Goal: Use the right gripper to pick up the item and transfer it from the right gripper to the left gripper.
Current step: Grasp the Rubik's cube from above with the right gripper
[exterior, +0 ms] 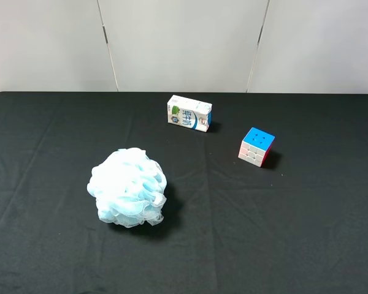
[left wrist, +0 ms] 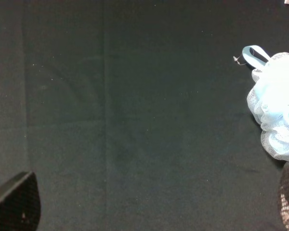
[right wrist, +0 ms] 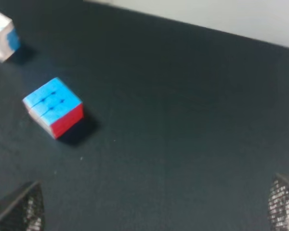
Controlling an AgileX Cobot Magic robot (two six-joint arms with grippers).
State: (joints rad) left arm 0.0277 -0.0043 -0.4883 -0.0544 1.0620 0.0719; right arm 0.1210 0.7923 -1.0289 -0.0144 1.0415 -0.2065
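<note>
The item, a small cube with a blue top, pale pink front and red side, rests on the black table right of centre. The right wrist view shows the cube some way ahead of my right gripper, whose two fingertips stand wide apart at the frame's corners with nothing between them. My left gripper is open too, with its fingertips at the frame's lower corners over bare cloth. Neither arm appears in the exterior high view.
A pale-blue mesh bath sponge lies left of centre; the left wrist view catches the sponge beside one finger. A white-blue milk carton lies toward the back, its corner visible beyond the cube. The black table cloth ends at a white wall.
</note>
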